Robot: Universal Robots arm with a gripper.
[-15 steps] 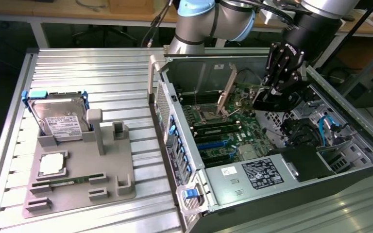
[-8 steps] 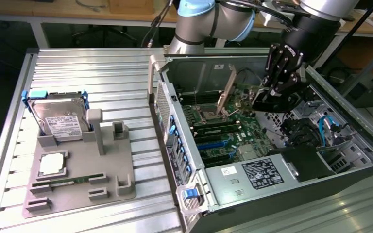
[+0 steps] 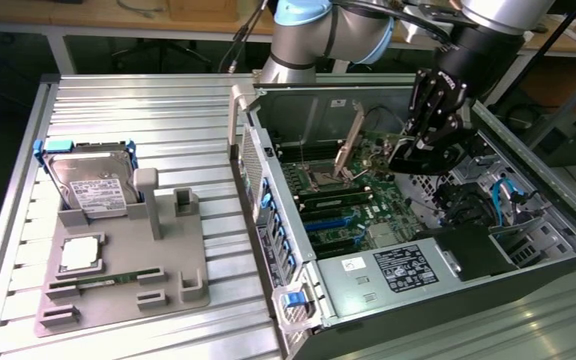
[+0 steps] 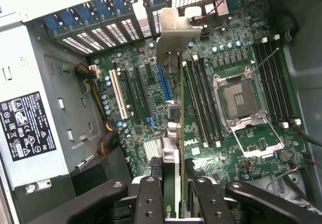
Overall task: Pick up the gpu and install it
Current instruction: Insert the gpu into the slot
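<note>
Tool: the tool (image 4: pixel 175 179) was inside the open computer case (image 3: pixel 528 262), narrowed onto the gpu (image 4: pixel 172 143), with one dark finger (image 4: pixel 149 194) pressed on each flat side of the card.
Gpu: it was held on edge, so the wrist view saw mostly its thin edge running straight out from between the fingers.
Gpu bracket: the silver end bracket (image 4: pixel 176 27) was the end farthest from the tool, and it reached toward the row of vented slot covers with blue clips (image 4: pixel 108 20) at the case wall.
Gpu over the board: the card lay across the green motherboard (image 4: pixel 136 98), lined up along the expansion slots. A blue slot (image 4: pixel 164 85) was just beside its edge on one side, and the black memory slots (image 4: pixel 201 103) were on the other.
Contact: I could not tell whether the card's lower edge touched a slot or hung just above the board.
Arm: in the exterior view the dark wrist (image 3: pixel 448 90) reached down into the case, ending over the far part of the board.
Board parts: the open processor socket (image 4: pixel 239 100) sat beyond the memory slots, and a white slot (image 4: pixel 119 95) lay on the far side of the blue one.
Power supply: a grey box with a black label (image 4: pixel 25 126) stood at the edge of the board.
Surface: the ridged metal surface (image 3: pixel 138 105) carried the case and, at the exterior view's left, a grey holder (image 3: pixel 118 292).
Holder contents: a hard drive (image 3: pixel 93 184) stood upright in it and a memory stick (image 3: pixel 103 279) stood on its long edge, both well apart from the tool.
</note>
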